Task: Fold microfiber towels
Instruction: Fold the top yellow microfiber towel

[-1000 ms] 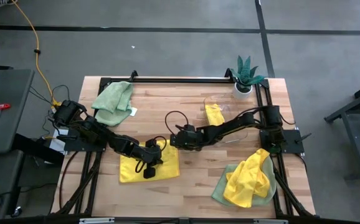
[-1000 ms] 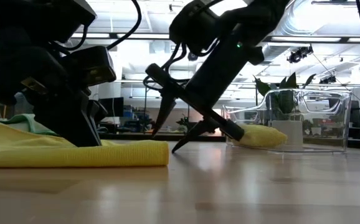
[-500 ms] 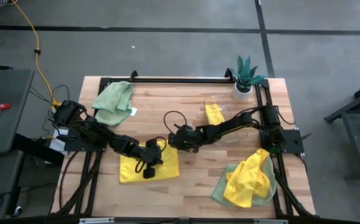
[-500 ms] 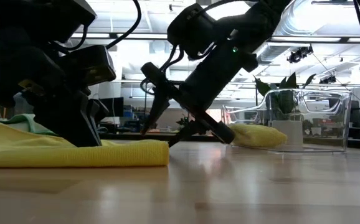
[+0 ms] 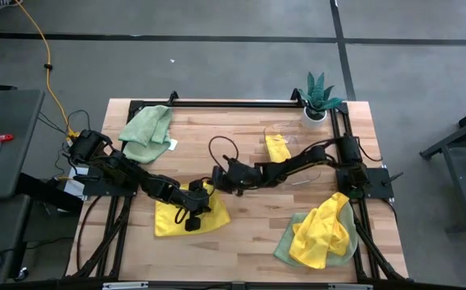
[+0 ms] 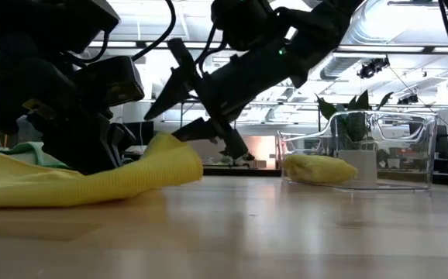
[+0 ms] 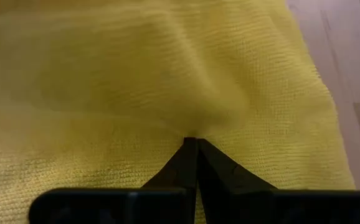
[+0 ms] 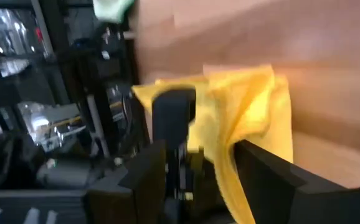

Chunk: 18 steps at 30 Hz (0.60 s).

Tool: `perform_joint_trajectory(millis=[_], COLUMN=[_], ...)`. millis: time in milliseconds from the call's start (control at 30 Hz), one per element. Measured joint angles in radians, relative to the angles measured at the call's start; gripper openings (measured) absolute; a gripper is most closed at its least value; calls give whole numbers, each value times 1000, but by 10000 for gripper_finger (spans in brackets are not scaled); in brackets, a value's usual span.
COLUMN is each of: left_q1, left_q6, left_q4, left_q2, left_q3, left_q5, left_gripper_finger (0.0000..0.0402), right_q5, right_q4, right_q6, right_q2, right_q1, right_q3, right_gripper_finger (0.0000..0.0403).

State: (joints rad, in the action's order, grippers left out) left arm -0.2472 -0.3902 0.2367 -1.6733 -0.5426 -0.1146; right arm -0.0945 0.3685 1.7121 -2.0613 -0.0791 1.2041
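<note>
**Right edge of the yellow towel lifts off the table**

I see the flat yellow towel change shape: half a second ago its right edge lay flat, and now that edge is humped up and curling back toward the left. The right pincer, which was tipped down at the bare wood just right of the towel, now sits raised over that lifted edge. Its jaws stand well apart; in the right wrist view yellow cloth hangs between the fingers, but I cannot tell whether they truly grip it or only carry it. The left pincer is fully closed, its tips pressed into the towel's middle and pinning it down. I judge the first fold is starting, with the right edge to travel over the pinned centre.

Around the towel: a green towel lies well beyond it toward the far left corner of the table. A clear bin past the towel's right side holds a folded yellow towel, with a potted plant beyond. A heap of yellow and green towels waits well to the right. The left pincer itself lies in the fold's path.
</note>
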Motion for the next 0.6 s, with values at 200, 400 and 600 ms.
perform_joint_trajectory(millis=[200, 400, 600], left_q1=[0, 0, 0], left_q6=[-1, -1, -1], left_q4=[0, 0, 0], left_q2=[0, 0, 0], left_q3=[0, 0, 0], left_q5=[0, 0, 0], left_gripper_finger=[0, 0, 0], right_q5=[-52, -124, -184], right_q4=[-5, -13, -53], right_q6=[-9, -23, -87], right_q2=[0, 0, 3], right_q1=[13, 19, 34], right_q3=[0, 0, 0], right_gripper_finger=[183, 183, 183])
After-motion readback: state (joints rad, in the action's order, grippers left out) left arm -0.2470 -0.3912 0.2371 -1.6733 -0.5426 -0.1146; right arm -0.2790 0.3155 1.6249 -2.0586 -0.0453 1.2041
